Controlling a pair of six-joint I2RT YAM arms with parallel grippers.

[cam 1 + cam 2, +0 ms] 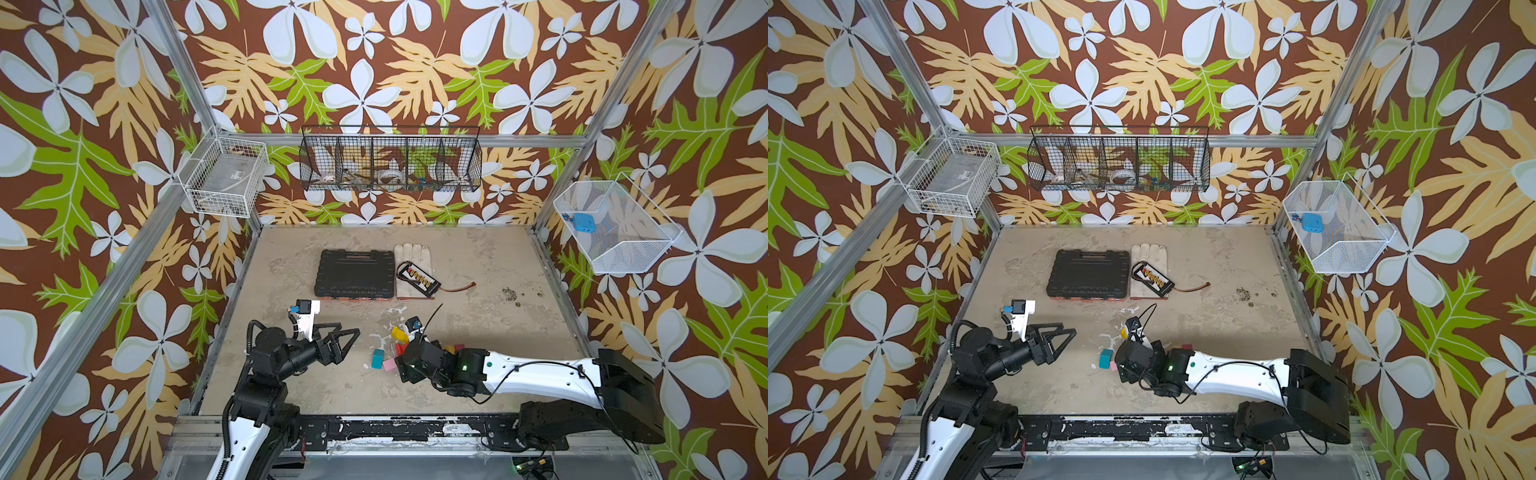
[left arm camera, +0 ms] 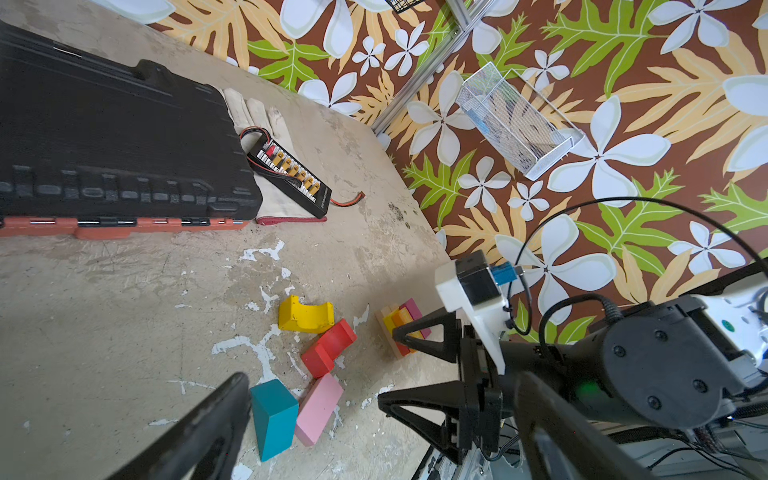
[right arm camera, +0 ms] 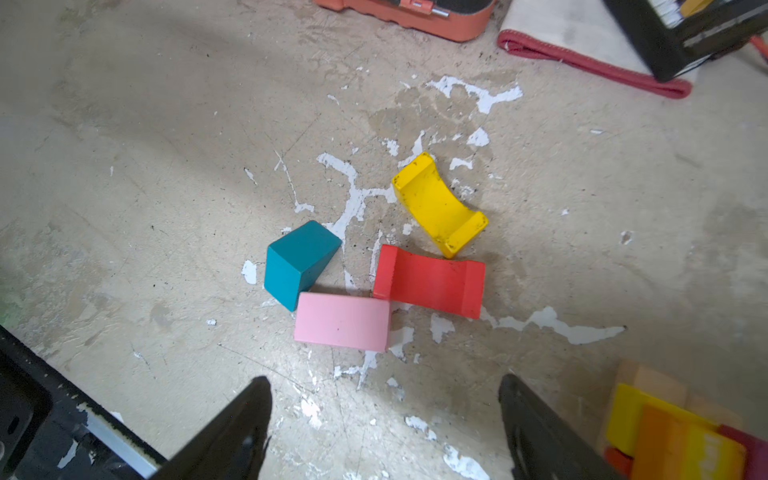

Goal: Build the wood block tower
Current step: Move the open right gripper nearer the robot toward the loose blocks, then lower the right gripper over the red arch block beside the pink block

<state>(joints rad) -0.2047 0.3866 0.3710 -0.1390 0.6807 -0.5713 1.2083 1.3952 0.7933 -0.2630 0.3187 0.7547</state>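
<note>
While the left gripper hangs spread wide, the right gripper, fingers parted and empty, should straddle the pink block squarely, clear of the teal block touching it

left arm: near left, elbow folded, wrist pointing right | left gripper: jaws wide apart, holding nothing | right arm: stretched leftward from near right | right gripper: tilted downward, jaws apart, holding nothing

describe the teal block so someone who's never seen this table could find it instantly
Find the big black case at the back of the table. Nearer the robot, the teal block is the leftmost loose piece in both top views, beside the pink brick. It alone is teal and wedge-like; the red arch and yellow arch are curved.
</note>
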